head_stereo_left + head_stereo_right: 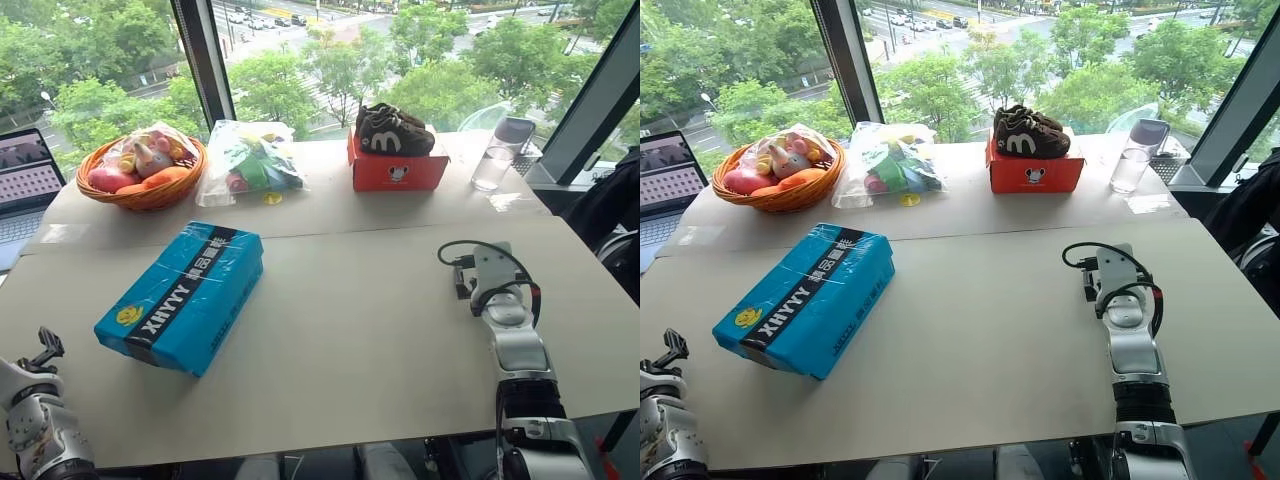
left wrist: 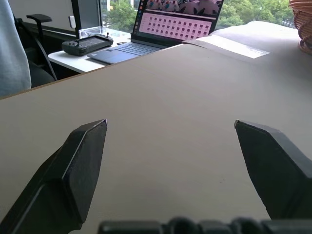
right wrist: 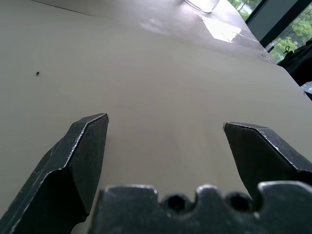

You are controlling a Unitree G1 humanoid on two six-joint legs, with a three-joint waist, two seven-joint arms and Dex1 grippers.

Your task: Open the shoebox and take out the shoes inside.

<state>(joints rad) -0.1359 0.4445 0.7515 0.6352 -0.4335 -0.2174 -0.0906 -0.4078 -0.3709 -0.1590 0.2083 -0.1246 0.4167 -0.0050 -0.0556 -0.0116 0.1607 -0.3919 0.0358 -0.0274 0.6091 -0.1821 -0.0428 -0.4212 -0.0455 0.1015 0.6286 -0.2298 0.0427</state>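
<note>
The blue shoebox [image 1: 185,295] lies closed on the left half of the beige table [image 1: 360,320], its black band and yellow logo facing up. The shoes are hidden inside it. My left gripper [image 2: 170,129] is open over the table's near left corner, left of and nearer than the shoebox and well apart from it, with nothing between its fingers. My right gripper [image 3: 165,122] is open too, low over bare table on the right side and far from the box. The right arm [image 1: 512,335] reaches forward from the near edge.
At the back stand a wicker basket [image 1: 150,197] of toys, a plastic bag [image 1: 250,160] of toys, a red box [image 1: 398,172] with dark brown shoes [image 1: 395,130] on top, and a clear cup [image 1: 495,155]. A laptop [image 1: 25,180] sits on a side table at the far left, where a chair shows.
</note>
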